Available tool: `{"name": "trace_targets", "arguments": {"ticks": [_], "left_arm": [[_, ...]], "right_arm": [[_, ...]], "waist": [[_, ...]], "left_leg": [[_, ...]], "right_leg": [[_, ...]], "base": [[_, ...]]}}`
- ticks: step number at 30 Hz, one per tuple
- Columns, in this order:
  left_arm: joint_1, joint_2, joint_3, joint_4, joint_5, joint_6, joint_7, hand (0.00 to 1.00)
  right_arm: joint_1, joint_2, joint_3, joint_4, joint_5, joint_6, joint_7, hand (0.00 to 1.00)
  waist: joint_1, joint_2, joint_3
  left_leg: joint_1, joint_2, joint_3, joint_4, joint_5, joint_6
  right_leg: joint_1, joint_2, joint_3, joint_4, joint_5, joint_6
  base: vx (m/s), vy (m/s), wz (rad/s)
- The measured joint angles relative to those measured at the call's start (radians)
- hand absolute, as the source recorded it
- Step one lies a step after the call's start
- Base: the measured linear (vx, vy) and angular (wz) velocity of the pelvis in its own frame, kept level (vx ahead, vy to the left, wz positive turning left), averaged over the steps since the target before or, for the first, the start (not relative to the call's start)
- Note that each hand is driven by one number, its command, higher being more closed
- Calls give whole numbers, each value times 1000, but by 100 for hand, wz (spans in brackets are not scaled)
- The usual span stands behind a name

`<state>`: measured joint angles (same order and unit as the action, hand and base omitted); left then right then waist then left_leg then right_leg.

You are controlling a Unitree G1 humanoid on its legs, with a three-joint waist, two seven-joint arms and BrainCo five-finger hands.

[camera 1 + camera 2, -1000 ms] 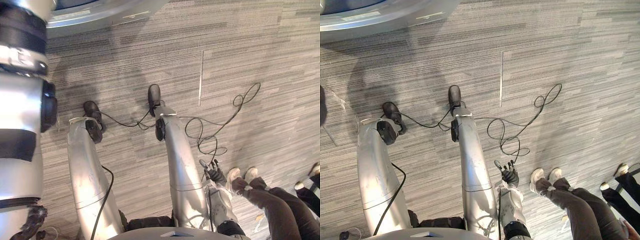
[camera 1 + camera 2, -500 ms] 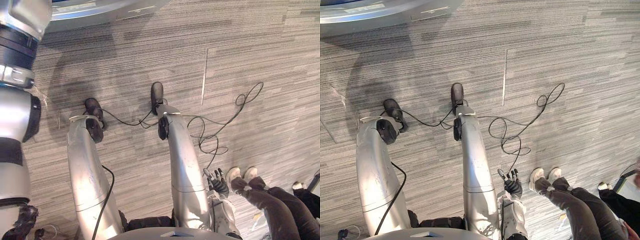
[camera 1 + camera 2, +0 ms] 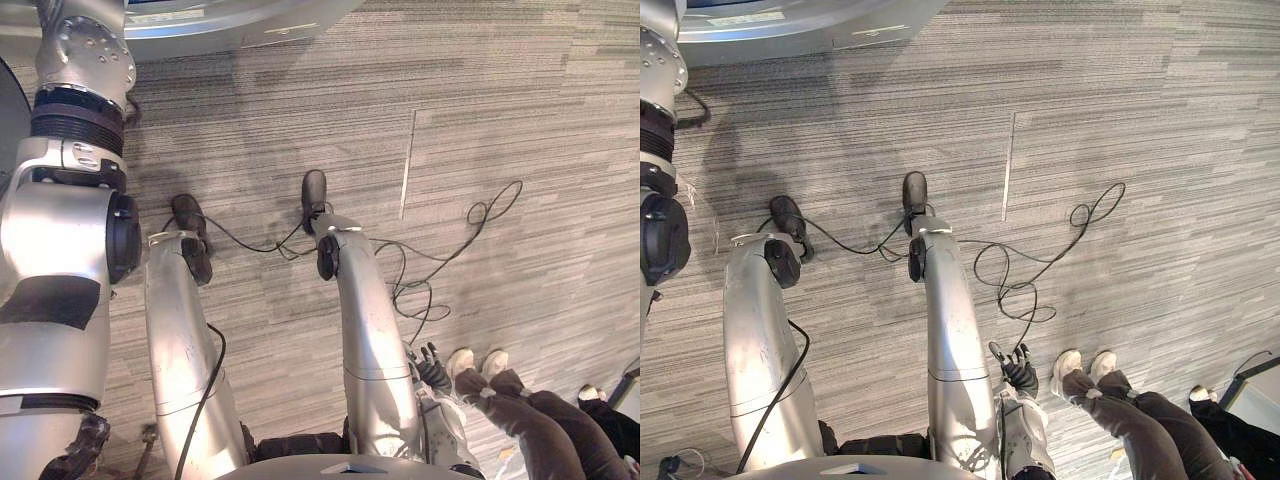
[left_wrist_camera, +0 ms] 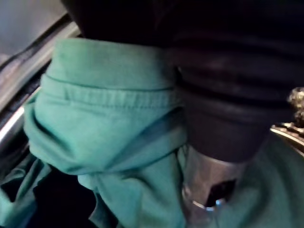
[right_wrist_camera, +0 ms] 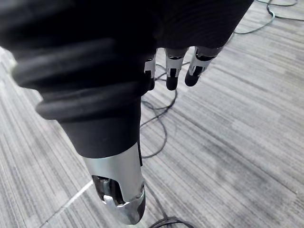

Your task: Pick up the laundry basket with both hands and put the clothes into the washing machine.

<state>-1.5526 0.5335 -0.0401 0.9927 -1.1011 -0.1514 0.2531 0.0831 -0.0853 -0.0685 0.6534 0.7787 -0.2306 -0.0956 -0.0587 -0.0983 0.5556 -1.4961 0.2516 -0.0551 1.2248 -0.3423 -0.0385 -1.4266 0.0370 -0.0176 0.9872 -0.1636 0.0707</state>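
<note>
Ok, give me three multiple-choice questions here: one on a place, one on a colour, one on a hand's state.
1. Where is the right hand?
A) inside a drum
B) low beside a person's shoes
C) on a shelf
2. What colour is the cloth at the left hand?
A) red
B) white
C) teal
3. The right hand is:
A) open
B) shut on a handle
C) pinching cloth
Answers: 1 B, it hangs by the shoes above the floor; 2 C, the wrist view shows teal folds; 3 A, its fingers are straight and hold nothing.

left arm (image 3: 60,230): swung inward | now reaches up toward washing machine (image 3: 235,18)
</note>
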Motion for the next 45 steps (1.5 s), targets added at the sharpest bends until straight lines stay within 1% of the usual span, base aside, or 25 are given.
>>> {"name": "trace_targets", "arguments": {"ticks": [4, 7, 8, 9, 11, 12, 14, 15, 16, 17, 18, 19, 21, 22, 24, 25, 27, 28, 30, 31, 35, 37, 39, 40, 45], "left_arm": [[-1, -1, -2, -1, -86, -1, 4, 0], [-20, -2, -17, -24, -160, -20, 25, 0], [-33, -2, -22, -68, -185, -48, 39, 0], [-40, -2, -22, -95, -193, -62, 44, 0], [-54, -4, -21, -234, -188, -130, 64, 0], [-55, -5, -20, -273, -183, -147, 70, 0], [-55, -10, -19, -391, -127, -220, 89, 0], [-54, -15, -19, -413, -115, -234, 95, 0], [-44, -27, -21, -448, -61, -258, 128, 0], [-37, -27, -21, -453, -51, -258, 134, 0], [7, -30, -21, -488, 11, -260, 149, 0], [34, -34, -22, -510, 44, -262, 156, 0], [123, -62, -34, -574, 147, -264, 171, 0], [145, -70, -39, -589, 168, -264, 177, 0], [256, -112, -42, -615, 267, -261, 189, 0], [288, -128, -42, -620, 292, -258, 191, 0], [416, -200, -23, -621, 344, -239, 191, 0], [451, -219, -18, -619, 352, -234, 191, 0], [563, -301, 18, -572, 368, -212, 185, 0], [587, -319, 27, -549, 376, -202, 179, 0], [693, -401, 84, -382, 424, -134, 149, 0], [732, -426, 109, -335, 456, -117, 133, 0], [754, -439, 112, -327, 456, -111, 125, 0], [798, -459, 112, -318, 456, -108, 108, 0], [897, -499, 117, -313, 455, -107, 85, 0]], "right_arm": [[-16, 3, -17, -14, 0, 0, 0, 0], [-15, 4, -17, -17, 0, 1, 0, 0], [-15, 4, -16, -23, 0, 1, 0, 0], [-15, 4, -15, -30, 0, 2, 0, 0], [-10, 4, -13, -64, 0, 0, 0, 0], [-9, 4, -12, -72, 0, 0, 0, 0], [-4, 4, -11, -94, -1, -6, 1, 0], [-4, 4, -11, -94, -1, -7, 1, 0], [-4, 3, 1, -95, -1, -7, 1, 0], [-4, 2, 6, -96, -1, -7, 1, 0], [-4, -1, 21, -98, -3, -5, 5, 0], [-4, -2, 25, -98, -3, -6, 6, 0], [-3, -2, 31, -109, -11, -6, 10, 0], [-3, -2, 33, -115, -14, -6, 11, 0], [-2, -4, 45, -128, -34, -11, 22, 0], [-2, -5, 49, -127, -39, -12, 22, 0], [-2, -6, 48, -125, -39, -13, 20, 0], [-2, -6, 48, -125, -39, -14, 19, 0], [-2, -7, 47, -120, -40, -18, 18, 0], [-2, -7, 47, -119, -40, -20, 17, 0], [-11, -7, 49, -79, -40, -29, -5, 0], [-18, -6, 49, -66, -40, -30, -18, 0], [-22, -6, 49, -54, -40, -31, -18, 0], [-30, -5, 49, -39, -40, -29, -22, 0], [-31, -5, 46, -38, -40, -30, -22, 0]], "waist": [[0, 0, 0], [-1, 0, 0], [-1, 0, 0], [-2, 0, 0], [-9, 0, 0], [-10, 0, 0], [-15, 0, 0], [-14, 0, 0], [-16, 0, 0], [-17, 0, 0], [-20, 0, 0], [-20, 0, 0], [-16, 0, 0], [-16, 0, 0], [-12, 1, 0], [-10, 1, 0], [-6, 1, 0], [-6, 1, 0], [-2, 1, 0], [0, 1, 0], [2, 1, -1], [2, 1, -1], [4, 1, -1], [6, 2, -1], [17, 4, -3]], "left_leg": [[17, -2, 0, -3, 7, -10], [31, -3, 0, -3, 10, -15], [31, -2, -1, -3, 10, -17], [31, -2, -1, -3, 11, -17], [32, -2, -1, -3, 12, -14], [32, -3, -1, -3, 12, -13], [32, -4, -1, -3, 14, -12], [32, -6, -1, -4, 16, -13], [33, -10, -3, -5, 20, -15], [34, -10, -4, -5, 20, -16], [39, -14, -5, -6, 21, -16], [44, -15, -5, -7, 21, -16], [61, -20, -7, -13, 22, -15], [67, -24, -7, -16, 24, -15], [96, -33, -7, -33, 28, -14], [105, -34, -7, -40, 29, -12], [137, -42, -4, -67, 37, -11], [145, -45, -4, -72, 38, -12], [176, -51, -2, -97, 47, -14], [183, -51, -2, -101, 48, -16], [245, -63, -2, -157, 67, -26], [276, -66, -5, -183, 77, -35], [294, -66, -7, -197, 82, -38], [324, -67, -10, -214, 85, -42], [408, -69, -7, -274, 103, -53]], "right_leg": [[5, -1, 1, 20, -2, -14], [13, -1, 0, 30, -7, -21], [13, -1, 0, 31, -8, -23], [13, -2, 0, 31, -8, -23], [13, -6, -1, 30, -7, -22], [13, -8, -2, 30, -7, -22], [14, -11, -4, 30, -1, -27], [14, -12, -4, 30, -1, -28], [17, -15, -7, 30, -1, -28], [18, -15, -8, 30, -1, -28], [24, -16, -10, 30, -2, -26], [30, -17, -11, 30, -3, -26], [50, -25, -17, 29, -5, -26], [54, -29, -17, 29, -6, -26], [83, -37, -20, 21, -15, -21], [91, -39, -20, 16, -16, -21], [121, -48, -22, 1, -16, -20], [128, -49, -22, -2, -17, -21], [153, -54, -23, -12, -19, -25], [160, -55, -24, -15, -20, -26], [210, -69, -31, -35, -26, -37], [239, -71, -39, -47, -28, -43], [255, -72, -43, -55, -28, -46], [282, -73, -49, -61, -33, -53], [353, -75, -52, -90, -38, -63]], "base": [[11, 15, 9], [0, 13, 6], [0, 0, 0], [0, 0, 0], [0, 0, 0], [-26, 34, 0], [-21, 34, 2], [-17, 38, 7], [-11, 32, 6], [-9, 40, 9], [-1, 26, 6], [5, 32, 11], [7, 34, 15], [-2, 34, 21], [-14, 29, 19], [-23, 18, 15], [-21, 9, 17], [-9, 3, 16], [-3, -6, 15], [1, -4, 13], [2, -17, 17], [3, -42, 16], [7, -33, 11], [20, -57, 13], [29, -67, 12]]}}
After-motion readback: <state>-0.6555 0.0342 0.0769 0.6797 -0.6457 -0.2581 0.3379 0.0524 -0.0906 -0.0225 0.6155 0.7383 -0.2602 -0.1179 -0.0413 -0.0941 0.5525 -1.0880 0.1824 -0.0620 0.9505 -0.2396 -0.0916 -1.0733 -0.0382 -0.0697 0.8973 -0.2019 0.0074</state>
